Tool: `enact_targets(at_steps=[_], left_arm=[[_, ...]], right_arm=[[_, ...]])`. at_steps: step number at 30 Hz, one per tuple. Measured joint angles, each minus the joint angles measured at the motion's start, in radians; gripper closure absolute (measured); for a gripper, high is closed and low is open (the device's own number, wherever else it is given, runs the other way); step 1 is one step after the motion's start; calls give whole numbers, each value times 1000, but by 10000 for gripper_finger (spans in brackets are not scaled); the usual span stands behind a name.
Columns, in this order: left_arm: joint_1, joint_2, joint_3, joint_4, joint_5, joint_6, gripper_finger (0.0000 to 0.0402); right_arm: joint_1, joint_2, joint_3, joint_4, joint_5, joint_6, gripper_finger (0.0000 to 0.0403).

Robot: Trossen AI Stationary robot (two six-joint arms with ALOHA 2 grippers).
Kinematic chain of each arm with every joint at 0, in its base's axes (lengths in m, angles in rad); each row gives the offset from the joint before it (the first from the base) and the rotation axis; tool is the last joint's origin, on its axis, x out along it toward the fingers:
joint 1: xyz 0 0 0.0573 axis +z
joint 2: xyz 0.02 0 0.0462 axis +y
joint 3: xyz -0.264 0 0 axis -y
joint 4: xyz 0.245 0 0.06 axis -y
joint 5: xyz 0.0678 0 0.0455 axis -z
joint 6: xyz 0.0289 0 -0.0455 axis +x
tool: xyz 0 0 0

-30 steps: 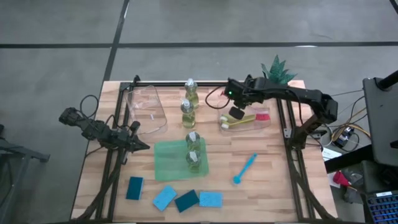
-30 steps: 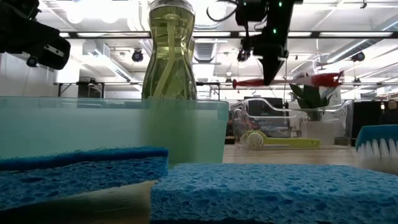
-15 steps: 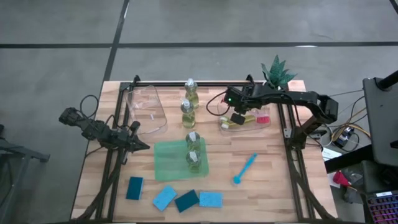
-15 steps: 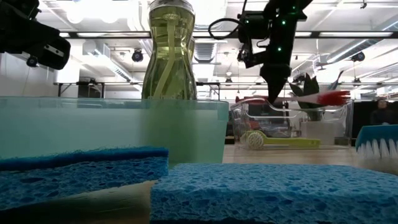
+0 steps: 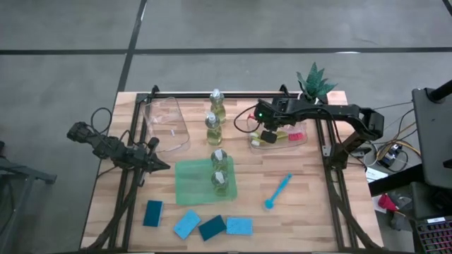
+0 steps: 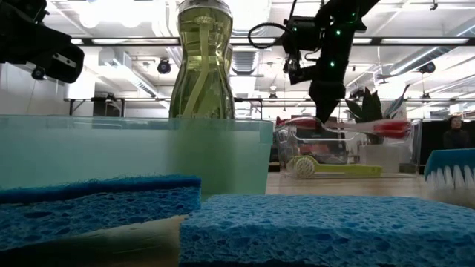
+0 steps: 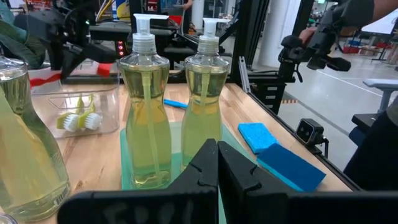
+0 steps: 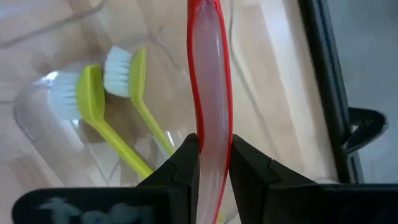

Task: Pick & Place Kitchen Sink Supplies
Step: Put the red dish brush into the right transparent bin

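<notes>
Right end effector (image 8: 212, 163) pinching red brush (image 8: 211, 93) — arm stretched over clear bin (image 5: 300, 139).

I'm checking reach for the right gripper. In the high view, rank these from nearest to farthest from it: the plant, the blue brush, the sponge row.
From the right gripper:
1. Plant, at the table's back right corner.
2. Blue brush, lying toward the front.
3. Sponge row, along the front edge.

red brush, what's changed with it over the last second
The right gripper, shut on the red brush, has carried it down from above the clear bin to about rim level, over the yellow brushes inside. It is not released yet. The left gripper, bottles, sponges and blue brush stayed put.
</notes>
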Motion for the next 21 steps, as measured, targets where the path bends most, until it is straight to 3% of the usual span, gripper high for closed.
enact_targets(at_steps=[14, 21], left_arm=[[0, 0, 0, 0, 0, 0, 401], [0, 0, 0, 0, 0, 0, 401]], right_arm=[[5, 0, -135, 130, -30, 10, 338], [5, 0, -154, 135, -30, 17, 302]])
